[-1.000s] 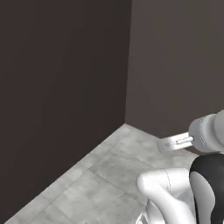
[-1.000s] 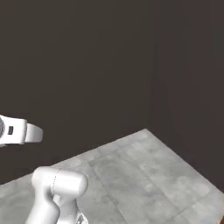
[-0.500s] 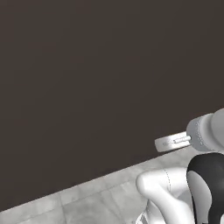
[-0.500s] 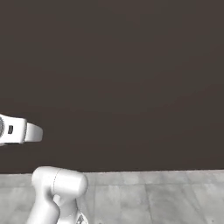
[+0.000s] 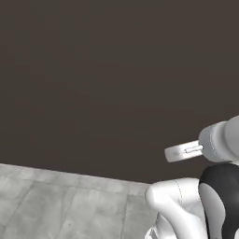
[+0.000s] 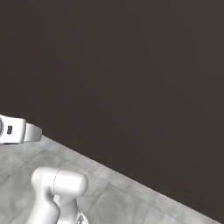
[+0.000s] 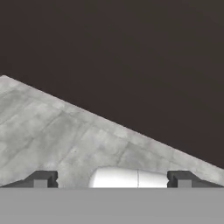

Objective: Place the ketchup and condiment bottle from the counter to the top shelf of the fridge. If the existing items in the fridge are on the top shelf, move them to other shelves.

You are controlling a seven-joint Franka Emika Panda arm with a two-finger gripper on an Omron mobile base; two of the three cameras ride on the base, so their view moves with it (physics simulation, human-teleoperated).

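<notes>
The floor point(image 5: 60, 200) looks like matt grey concrete slabs, faintly mottled, with thin seams; the wall point(image 5: 107, 70) behind is flat, dark brown-grey and dull, without sheen

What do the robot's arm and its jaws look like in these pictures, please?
The arm is made of glossy white rounded casings with a black section at a joint and a grey cylindrical segment above it. A white link tapers to a grey end in the right base view. The gripper ends in two small, dark, blocky finger tips. No cables or markings are legible.
</notes>
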